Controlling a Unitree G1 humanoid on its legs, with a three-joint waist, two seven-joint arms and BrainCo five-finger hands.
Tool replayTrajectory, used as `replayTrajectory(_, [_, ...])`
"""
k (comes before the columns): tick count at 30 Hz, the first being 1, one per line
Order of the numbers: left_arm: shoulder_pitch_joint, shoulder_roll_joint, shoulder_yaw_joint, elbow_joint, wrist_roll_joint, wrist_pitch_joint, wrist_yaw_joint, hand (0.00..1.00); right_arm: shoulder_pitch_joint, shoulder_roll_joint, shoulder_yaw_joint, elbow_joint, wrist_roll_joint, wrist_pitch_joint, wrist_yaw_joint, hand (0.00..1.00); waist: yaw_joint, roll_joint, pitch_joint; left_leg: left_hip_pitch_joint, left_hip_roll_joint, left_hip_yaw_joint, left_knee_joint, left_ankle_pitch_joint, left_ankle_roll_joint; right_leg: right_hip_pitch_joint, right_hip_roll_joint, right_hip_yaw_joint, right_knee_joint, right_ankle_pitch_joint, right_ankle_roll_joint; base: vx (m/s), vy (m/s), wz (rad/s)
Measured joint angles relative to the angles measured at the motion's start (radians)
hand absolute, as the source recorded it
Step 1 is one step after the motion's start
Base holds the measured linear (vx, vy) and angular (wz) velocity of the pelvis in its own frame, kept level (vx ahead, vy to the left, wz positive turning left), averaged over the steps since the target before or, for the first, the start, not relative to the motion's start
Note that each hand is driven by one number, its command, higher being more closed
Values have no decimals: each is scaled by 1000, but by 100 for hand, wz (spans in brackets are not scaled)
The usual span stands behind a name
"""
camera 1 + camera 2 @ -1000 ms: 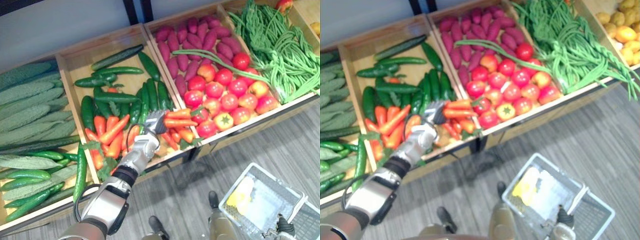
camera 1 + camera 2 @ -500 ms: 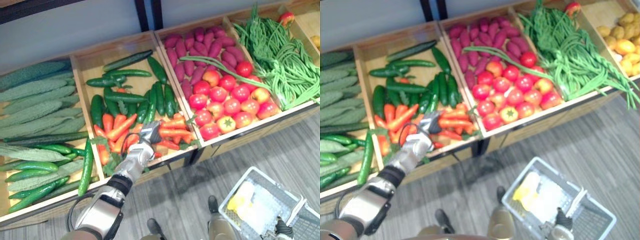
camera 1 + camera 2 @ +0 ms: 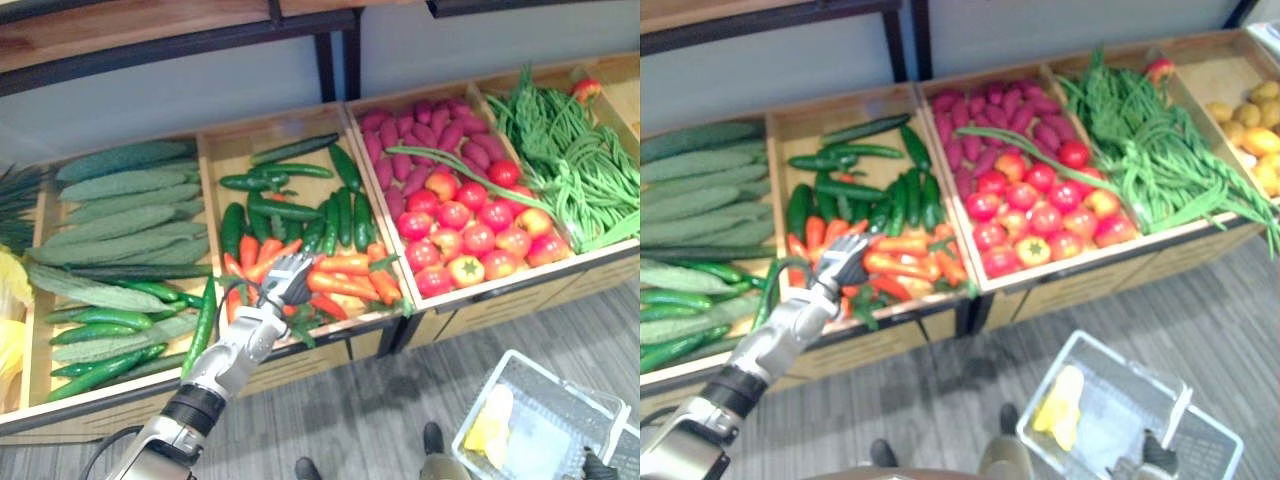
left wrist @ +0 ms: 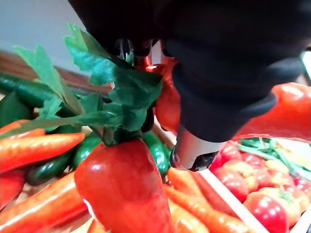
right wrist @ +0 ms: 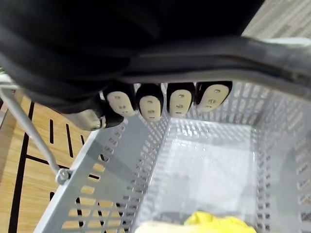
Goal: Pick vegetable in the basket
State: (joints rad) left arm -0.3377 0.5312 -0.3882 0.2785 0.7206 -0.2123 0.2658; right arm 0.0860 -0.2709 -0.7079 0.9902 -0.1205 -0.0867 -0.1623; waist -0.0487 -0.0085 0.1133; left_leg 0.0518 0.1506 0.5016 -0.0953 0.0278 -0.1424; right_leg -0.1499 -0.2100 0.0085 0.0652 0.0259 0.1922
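My left hand lifts a carrot from the pile of orange carrots at the front of the second wooden crate. In the left wrist view its thumb and fingers curl round a carrot, partly behind green leaves. A fat leafy carrot lies just below the palm. My right hand is shut on the grey handle of the white wire basket held above the floor at the lower right. A yellow item lies in the basket.
Dark cucumbers lie behind the carrots. Bumpy gourds fill the left crate. Tomatoes and purple sweet potatoes share the third crate, with long beans beyond. Grey floor lies in front of the crates.
The whole picture has shifted, so the camera has moved. My left hand has risen with a carrot and my right hand still holds the basket handle.
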Motion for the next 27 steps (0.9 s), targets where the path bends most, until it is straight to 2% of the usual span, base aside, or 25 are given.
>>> replayTrajectory(7, [11, 40, -45, -154, -10, -61, -35, 100, 11, -23, 0, 0, -31, 16, 3, 100, 5, -10, -55, 10, 5, 17, -5, 0, -2, 4, 7, 20, 0, 0, 0, -21, -17, -7])
replayTrajectory(9, [11, 54, -67, -194, -10, -71, -42, 100, 22, -29, 0, -3, -36, 16, 7, 100, 20, -11, -61, 25, 10, 37, -6, -2, -5, 6, 15, 38, 0, 0, 0, -32, -32, -23])
replayTrajectory(14, [12, 69, -81, -258, -44, -104, -56, 100, 59, -47, 11, -35, -40, 18, 17, 100, 23, -17, -75, 39, 18, 60, -6, -1, -10, 9, 28, 54, 0, 0, 0, -9, -31, -11])
replayTrajectory(17, [12, 102, -103, -288, -49, -113, -56, 100, 63, -77, 33, -46, -76, 18, 19, 100, 22, -26, -83, 61, 20, 93, -6, -6, -17, 9, 39, 87, -1, 2, 1, 1, -18, -31])
replayTrajectory(18, [12, 108, -116, -294, -49, -113, -57, 100, 69, -90, 48, -63, -76, 18, 19, 100, 19, -19, -92, 66, 19, 98, -6, -7, -19, 8, 40, 96, -1, 2, 2, 13, -11, -29])
replayTrajectory(24, [12, 109, -146, -313, -49, -137, -76, 100, 95, -124, 73, -166, -80, 17, 20, 100, 13, -33, -98, 92, 21, 154, -3, -17, -29, -3, 57, 147, -2, 8, 6, 28, -15, -26])
replayTrajectory(27, [12, 111, -167, -336, -49, -139, -78, 100, 97, -130, 90, -249, -117, 17, 21, 100, -3, -34, -97, 108, 21, 177, 0, -23, -33, -3, 62, 166, 0, 9, 8, 26, -7, -21])
